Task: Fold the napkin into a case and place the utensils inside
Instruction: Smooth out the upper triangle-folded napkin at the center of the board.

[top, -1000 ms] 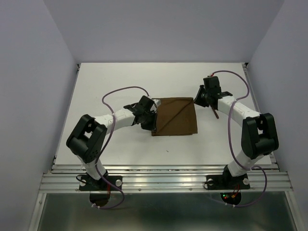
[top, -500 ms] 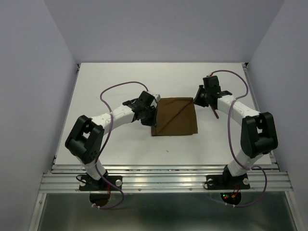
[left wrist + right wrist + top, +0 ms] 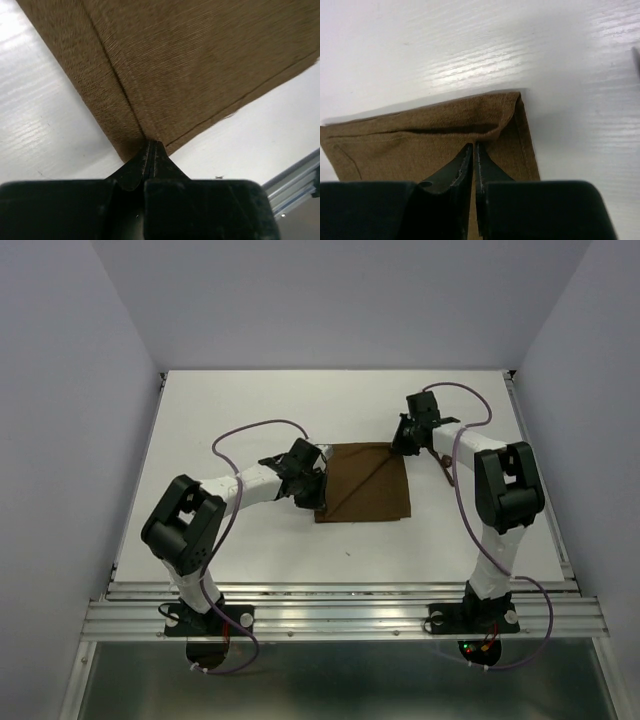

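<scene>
1. I'm looking down on the white table (image 3: 200, 420), with both arms reaching in toward its middle.
2. The napkin (image 3: 365, 485) is lying flat at mid-table between the two arms. It is folded to a squarish brown shape with a diagonal crease running across it.
3. The left gripper (image 3: 151, 146) is sitting at the napkin's near-left corner, right where that crease ends. Its jaws are pressing tight together, tips touching the cloth's edge.
4. The right gripper (image 3: 474, 147) is working the far-right corner. Its jaws are standing almost together, with only a hairline slit showing. The tips are pressing into the top layer, which is puckering into a ridge just ahead of them. I cannot tell whether any cloth is caught between them.
5. Two slim dark utensils are lying just right of the napkin, beside the right forearm. One of them has the round bowl of a spoon.
</scene>
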You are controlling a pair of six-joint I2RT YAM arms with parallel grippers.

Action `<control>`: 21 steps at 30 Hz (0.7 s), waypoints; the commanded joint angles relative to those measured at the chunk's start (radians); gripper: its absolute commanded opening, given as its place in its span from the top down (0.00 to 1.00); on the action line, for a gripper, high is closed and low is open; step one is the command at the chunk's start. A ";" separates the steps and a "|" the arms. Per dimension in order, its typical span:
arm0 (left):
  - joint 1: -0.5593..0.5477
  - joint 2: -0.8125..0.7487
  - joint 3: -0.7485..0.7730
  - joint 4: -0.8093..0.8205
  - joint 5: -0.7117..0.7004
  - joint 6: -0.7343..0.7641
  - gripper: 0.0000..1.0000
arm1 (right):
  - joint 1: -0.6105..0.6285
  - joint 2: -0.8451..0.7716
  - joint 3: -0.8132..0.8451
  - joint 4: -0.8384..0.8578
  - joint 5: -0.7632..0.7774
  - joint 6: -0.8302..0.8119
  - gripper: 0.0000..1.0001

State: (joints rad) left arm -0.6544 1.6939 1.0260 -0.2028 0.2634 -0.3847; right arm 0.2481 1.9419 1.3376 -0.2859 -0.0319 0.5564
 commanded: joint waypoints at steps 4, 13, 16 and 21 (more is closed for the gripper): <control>-0.007 0.059 -0.060 0.059 0.010 -0.008 1.00 | 0.002 0.107 0.086 0.017 0.092 -0.003 0.92; -0.011 -0.072 0.028 -0.062 -0.047 0.050 1.00 | 0.002 -0.064 0.025 0.005 0.067 -0.029 0.92; -0.011 -0.123 0.068 -0.104 -0.088 0.055 1.00 | 0.002 -0.147 -0.006 0.005 0.067 -0.032 0.92; 0.016 -0.152 0.140 -0.136 -0.099 0.055 1.00 | 0.002 -0.222 -0.040 -0.013 0.047 -0.029 0.92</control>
State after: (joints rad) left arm -0.6586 1.6024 1.0988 -0.3004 0.1947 -0.3523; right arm 0.2481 1.7988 1.3186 -0.3054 0.0204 0.5411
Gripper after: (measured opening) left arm 0.017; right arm 0.078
